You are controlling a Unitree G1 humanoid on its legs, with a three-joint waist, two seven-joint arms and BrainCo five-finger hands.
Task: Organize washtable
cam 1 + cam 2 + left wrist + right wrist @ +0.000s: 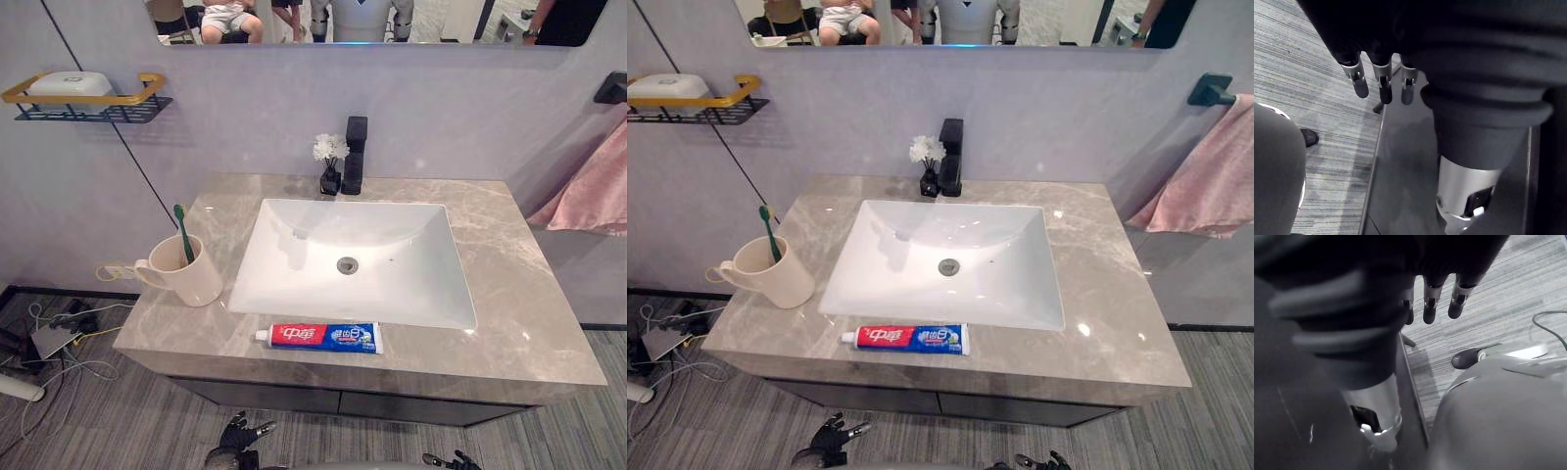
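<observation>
Through my left eye, the white sink (353,259) sat sunk in the middle of the marble washtable (529,323). The toothpaste tube (319,337) lay flat on the counter just in front of the sink's near rim, its cap pointing left. Left of the sink the cream cup (186,272) stood upright, with the green toothbrush (182,231) leaning inside it. Behind the sink rose the black faucet (355,155), and a small vase (330,176) of white flowers stood just beside it on its left. My left hand (238,434) and my right hand (453,460) hung below the counter's front edge, well clear of the sink and everything around it.

Through my right eye, a pink towel (1200,181) hung on the wall to the right of the sink. A shelf (696,106) on the wall up to the sink's left carried a white soap box (666,90).

At my left wrist, my fingers (1382,83) hung straight and loose above the grey floor (1312,73), holding nothing.

At my right wrist, the fingers (1431,303) were equally slack, with nothing in them.
</observation>
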